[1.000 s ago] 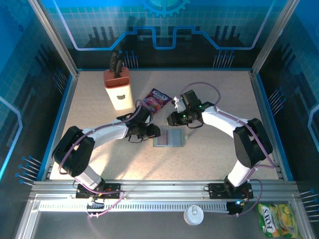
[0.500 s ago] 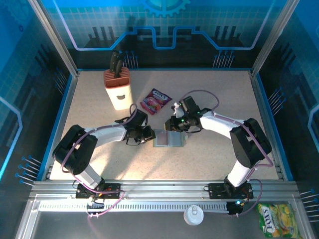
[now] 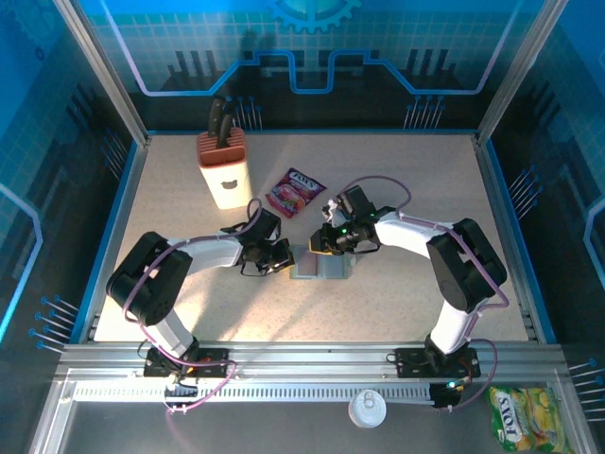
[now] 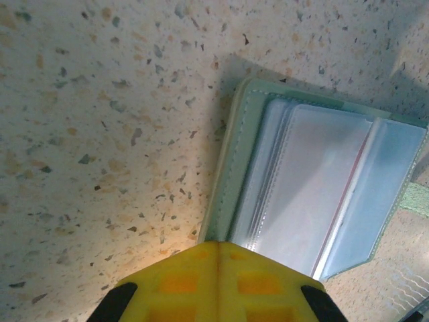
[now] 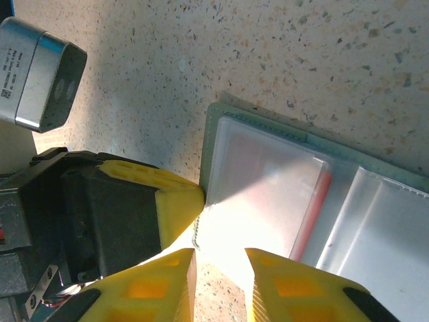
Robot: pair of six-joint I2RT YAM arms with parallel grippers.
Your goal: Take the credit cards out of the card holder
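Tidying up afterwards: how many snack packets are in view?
2: a pink-purple packet on the table, right of the knife block; a yellow packet beyond the table's near right corner.

Both arms bent inward, wrists low, tips almost meeting!
Left arm (image 3: 203, 251) reaches right, left fingers (image 4: 181, 282) pressed flat together; right arm (image 3: 411, 230) reaches left, right fingers (image 5: 288, 288) parted by a narrow gap.

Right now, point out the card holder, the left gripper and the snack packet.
card holder (image 3: 326, 270), top external view, on its open inner panel.
left gripper (image 4: 218, 253), left wrist view, at the seam of its shut fingertips.
snack packet (image 3: 296, 192), top external view, on its middle.
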